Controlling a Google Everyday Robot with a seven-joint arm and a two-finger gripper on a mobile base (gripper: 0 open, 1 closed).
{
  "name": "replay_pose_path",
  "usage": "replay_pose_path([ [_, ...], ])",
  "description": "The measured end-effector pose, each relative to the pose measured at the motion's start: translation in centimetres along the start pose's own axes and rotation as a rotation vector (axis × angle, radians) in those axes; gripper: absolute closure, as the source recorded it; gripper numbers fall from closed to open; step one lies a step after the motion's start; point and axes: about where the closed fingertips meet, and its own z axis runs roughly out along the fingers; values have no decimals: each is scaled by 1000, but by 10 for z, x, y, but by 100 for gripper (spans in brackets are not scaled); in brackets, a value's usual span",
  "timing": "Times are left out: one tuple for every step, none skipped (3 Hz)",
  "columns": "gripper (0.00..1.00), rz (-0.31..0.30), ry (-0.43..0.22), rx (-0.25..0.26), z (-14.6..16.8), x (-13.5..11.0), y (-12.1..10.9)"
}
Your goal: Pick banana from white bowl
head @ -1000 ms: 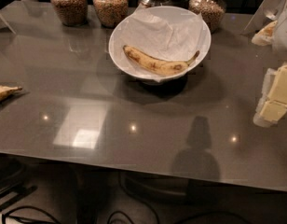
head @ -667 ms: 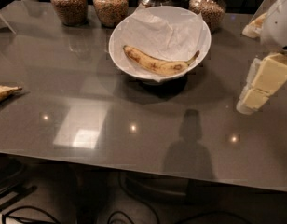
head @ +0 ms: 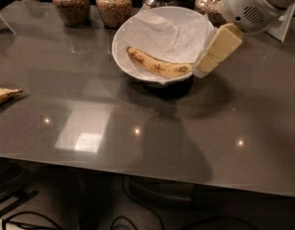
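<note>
The banana (head: 157,65) is long, curved and yellow with brown spots. It lies across the front of the white bowl (head: 138,28), which is lined with crumpled white paper and stands on a dark base. My gripper (head: 203,70) comes in from the upper right on a white arm. Its cream-coloured finger reaches down over the bowl's right rim, right at the banana's right end, whose stem it hides.
Several glass jars of brown grains (head: 71,4) stand behind the bowl at the table's far edge. A second, paler banana (head: 5,95) lies partly in view at the left edge. The grey table (head: 138,138) reflects ceiling lights. Cables lie on the floor below.
My gripper has moved from the right side of the table leftward to the bowl's right rim. The view has not shifted, and the bowl sits in the same place. The banana has not moved in the bowl.
</note>
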Motion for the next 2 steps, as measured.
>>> replay_pose_path([
  [0,36,-103,21,29,-42,-27],
  [0,0,-137,86,60,-84,-40],
])
